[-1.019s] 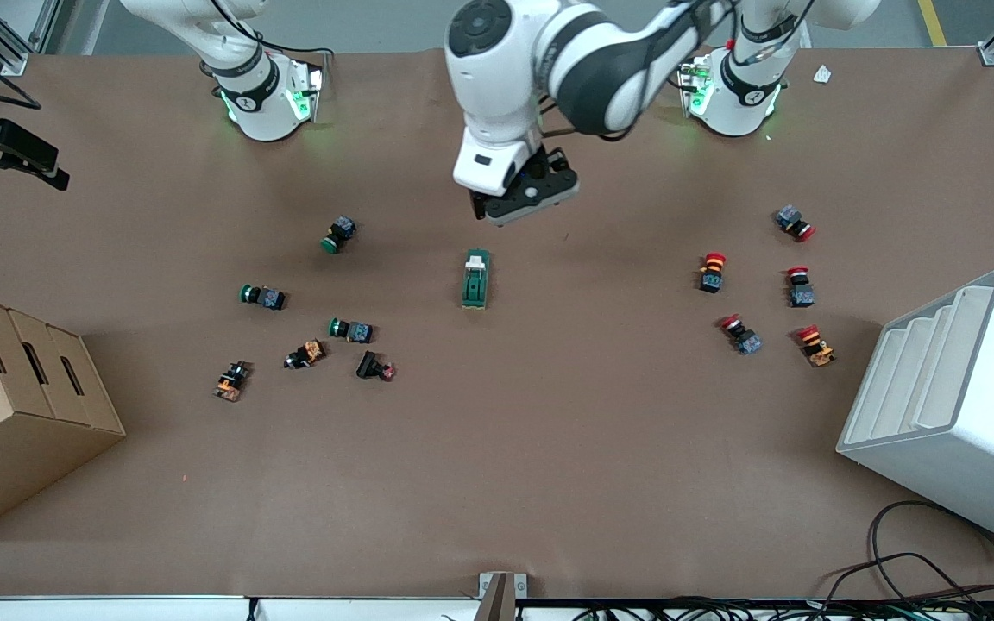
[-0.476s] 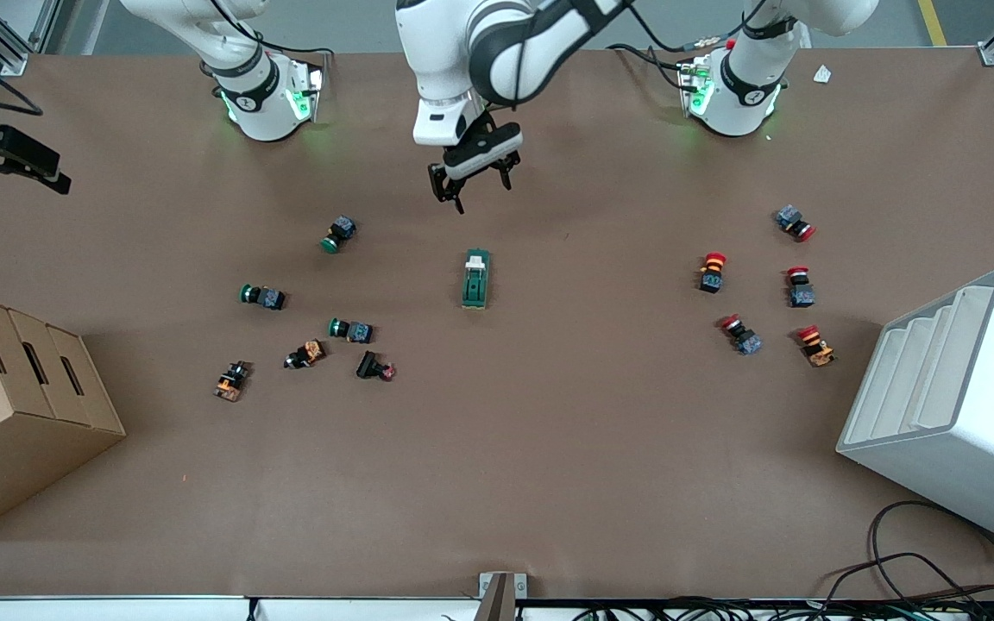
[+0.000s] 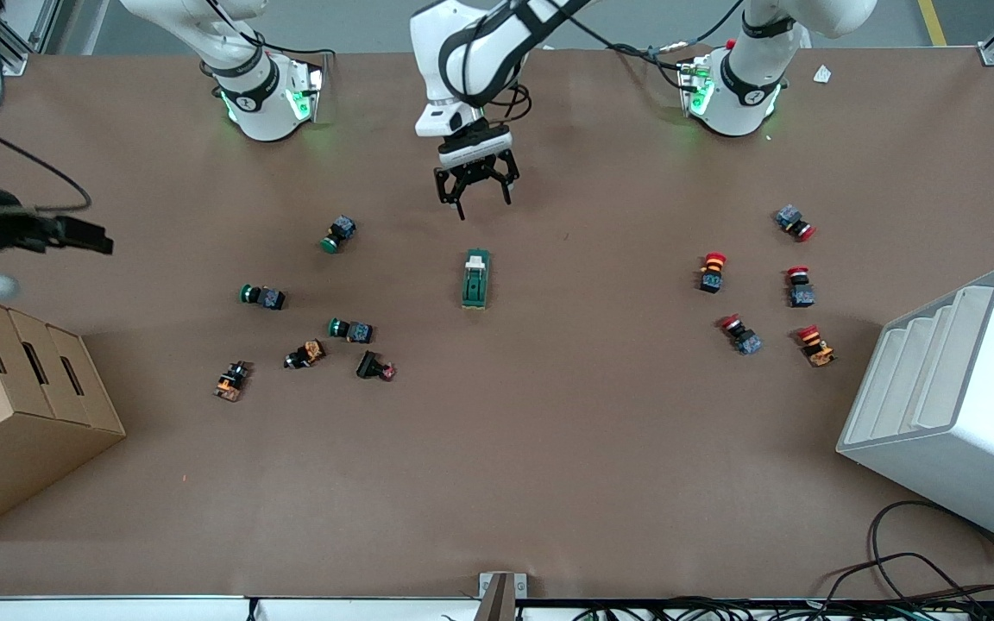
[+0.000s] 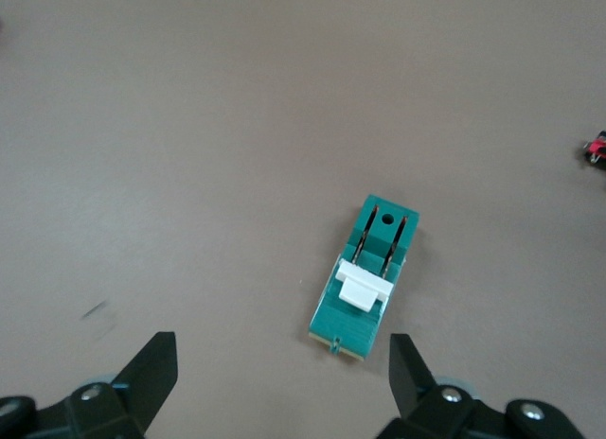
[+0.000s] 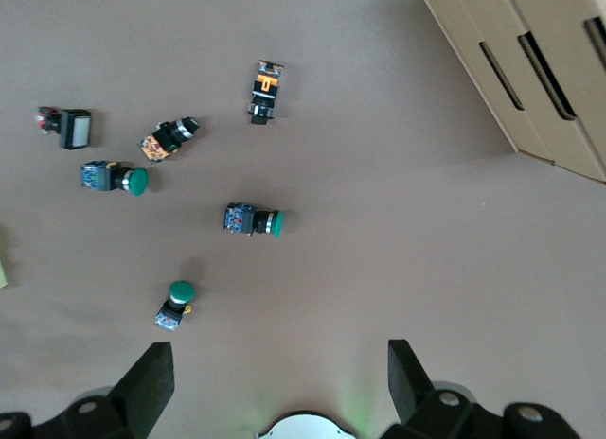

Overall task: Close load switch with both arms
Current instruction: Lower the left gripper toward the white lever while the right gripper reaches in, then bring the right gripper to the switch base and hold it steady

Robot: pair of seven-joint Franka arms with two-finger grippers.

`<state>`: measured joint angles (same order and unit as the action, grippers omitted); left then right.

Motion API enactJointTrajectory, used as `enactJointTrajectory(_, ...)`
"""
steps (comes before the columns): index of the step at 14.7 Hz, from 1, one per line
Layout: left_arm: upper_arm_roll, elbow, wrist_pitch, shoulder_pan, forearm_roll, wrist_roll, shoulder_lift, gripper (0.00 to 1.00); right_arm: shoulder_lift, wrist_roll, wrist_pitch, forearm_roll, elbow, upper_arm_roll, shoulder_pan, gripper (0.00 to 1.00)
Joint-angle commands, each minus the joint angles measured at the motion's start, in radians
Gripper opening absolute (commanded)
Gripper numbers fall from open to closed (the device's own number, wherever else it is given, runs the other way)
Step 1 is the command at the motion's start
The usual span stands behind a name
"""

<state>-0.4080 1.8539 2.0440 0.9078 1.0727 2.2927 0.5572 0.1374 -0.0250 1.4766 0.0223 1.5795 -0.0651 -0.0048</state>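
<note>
The load switch is a dark green block with a white lever at the end toward the robots' bases. It lies flat at mid-table. My left gripper is open and empty, over bare table between the switch and the bases. In the left wrist view the switch lies just past the open left gripper, offset toward one finger. My right gripper is open and empty, over the table's right-arm end near the cardboard box. The right wrist view shows the right gripper open above bare table.
Several green and orange push-buttons lie toward the right arm's end; they also show in the right wrist view. Several red push-buttons lie toward the left arm's end. A cardboard box and a white rack stand at the table's ends.
The left gripper swung toward the right arm's end, came down lower and now points its open fingers at the switch. The right gripper moved in from the table's edge toward the box.
</note>
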Motion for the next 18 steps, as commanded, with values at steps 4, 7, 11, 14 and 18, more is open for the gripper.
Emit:
enactJointTrajectory(4,0.000,0.021,0.012,0.023,0.329,0.251,0.116,0.99,0.060,0.145,0.030,0.002,-0.021,0.011,0.064,1.00)
enactJointTrajectory(7,0.009,0.010,0.012,0.019,0.515,0.231,0.185,0.98,0.063,0.389,0.065,0.088,0.007,0.011,0.147,1.00)
enactJointTrajectory(11,0.012,-0.012,0.005,0.017,0.529,0.121,0.205,0.99,0.094,0.710,0.140,0.145,0.013,0.011,0.300,1.00)
enactJointTrajectory(14,0.018,-0.077,0.002,0.022,0.542,0.036,0.265,0.99,0.148,0.929,0.244,0.153,0.014,0.011,0.425,1.00)
enactJointTrajectory(18,0.026,-0.094,-0.001,0.025,0.573,0.057,0.279,0.99,0.244,1.175,0.391,0.156,0.014,0.011,0.569,1.00)
